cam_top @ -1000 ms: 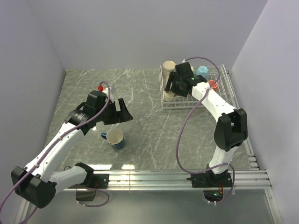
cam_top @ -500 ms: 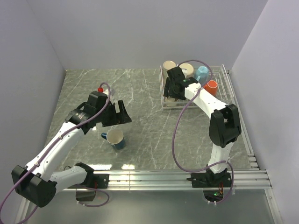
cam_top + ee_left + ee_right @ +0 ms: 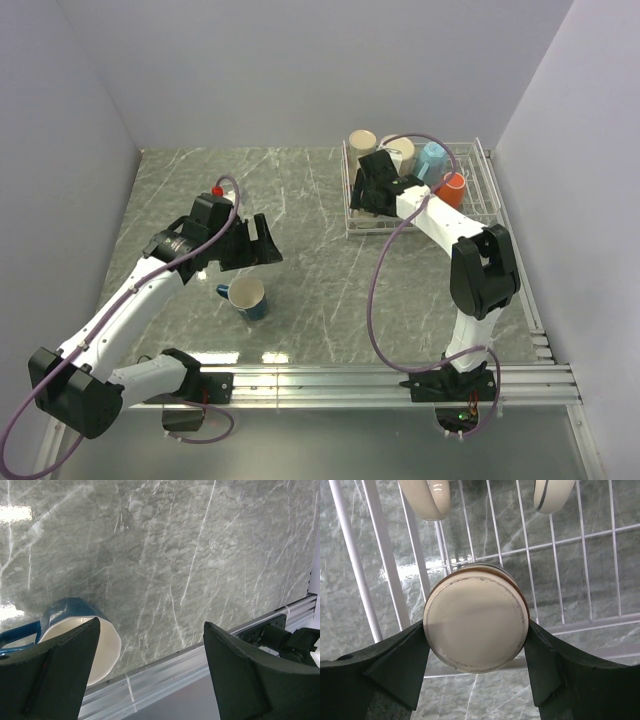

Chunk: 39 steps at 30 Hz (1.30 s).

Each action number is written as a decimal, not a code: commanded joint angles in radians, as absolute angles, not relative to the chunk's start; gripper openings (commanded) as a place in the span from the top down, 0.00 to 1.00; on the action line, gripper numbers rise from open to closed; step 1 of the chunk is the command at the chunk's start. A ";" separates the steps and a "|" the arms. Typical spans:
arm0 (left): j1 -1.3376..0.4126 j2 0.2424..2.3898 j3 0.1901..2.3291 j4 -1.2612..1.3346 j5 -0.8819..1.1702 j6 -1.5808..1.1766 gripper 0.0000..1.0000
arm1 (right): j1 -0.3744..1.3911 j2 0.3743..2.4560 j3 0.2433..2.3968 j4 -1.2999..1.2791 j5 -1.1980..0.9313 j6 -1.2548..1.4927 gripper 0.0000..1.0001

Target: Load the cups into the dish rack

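Currently right gripper [image 3: 475,627] clamps a mug [image 3: 476,645], perhaps cream, in dish rack [image 3: 355,555]; left gripper [image 3: 151,625] gapes

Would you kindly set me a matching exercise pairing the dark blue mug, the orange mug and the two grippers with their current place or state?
1. dark blue mug
2. orange mug
3. left gripper
4. right gripper

A. closed on a pale-bottomed mug over the dish rack wires
B. on the table, outside the rack
C. open, holding nothing
D. inside the dish rack

Pairs: 1-B, 2-D, 3-C, 4-A.
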<state>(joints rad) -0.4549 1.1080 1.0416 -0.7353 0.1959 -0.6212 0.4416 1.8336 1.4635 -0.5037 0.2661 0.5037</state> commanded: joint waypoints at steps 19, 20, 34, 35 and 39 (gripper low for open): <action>-0.454 1.000 0.931 -0.815 0.195 -0.661 0.12 | 0.446 1.582 1.417 -0.442 0.219 0.506 0.02; -0.457 0.996 0.927 -0.813 0.201 -0.670 0.12 | 0.448 1.574 1.423 -0.455 0.221 0.508 0.02; -0.542 1.109 0.841 -0.755 0.129 -0.735 0.20 | 0.439 1.293 1.264 -0.526 0.221 0.522 0.00; -0.541 1.132 0.839 -0.753 0.120 -0.736 0.22 | 0.440 1.281 1.238 -0.534 0.219 0.522 0.00; -0.543 1.199 0.856 -0.764 0.074 -0.719 0.33 | 0.440 1.227 1.171 -0.551 0.227 0.520 0.00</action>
